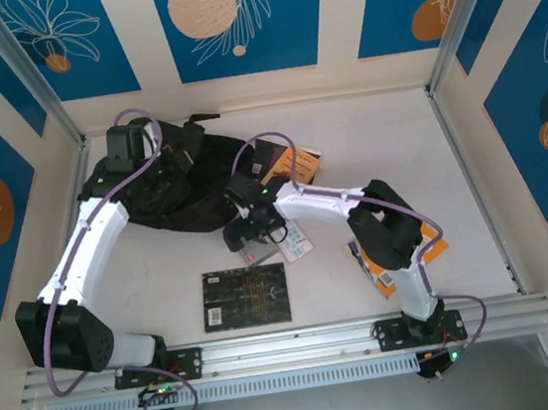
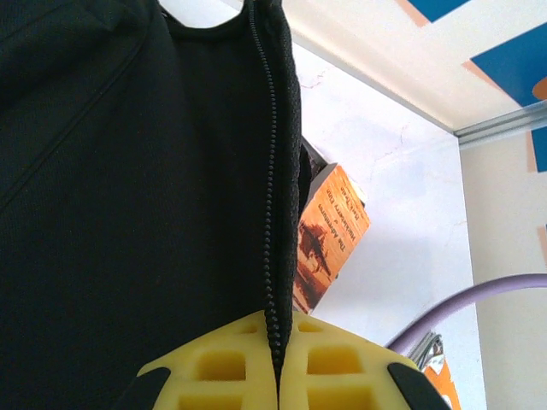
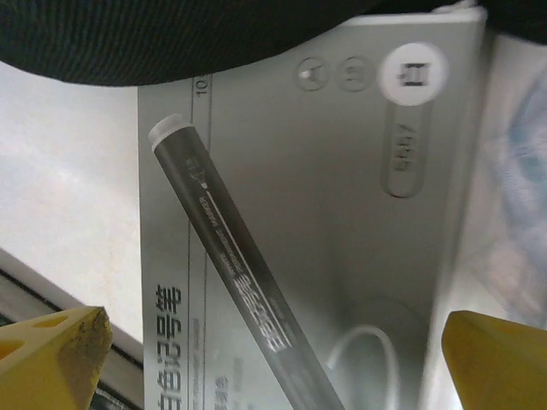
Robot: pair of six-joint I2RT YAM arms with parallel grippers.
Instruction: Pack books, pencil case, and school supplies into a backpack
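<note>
Meanwhile left jaws clench the zip of the backpack (image 2: pixel 102 171) at ten o'clock; right jaws, spread wide, hover over the grey marker box, its top under backpack fabric; black book (image 1: pixel 246 296) at six o'clock.

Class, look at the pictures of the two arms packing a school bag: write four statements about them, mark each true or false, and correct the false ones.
1. The left gripper is shut on the zip edge of the large black fabric backpack. True.
2. The right gripper is clamped on the grey flat marker box. False: its jaws stand open over the box.
3. The black paperback with gold patterning is inside the backpack. False: it lies on the table, near the arms' bases.
4. An orange-and-black paperback lies at the backpack's edge. True.
</note>
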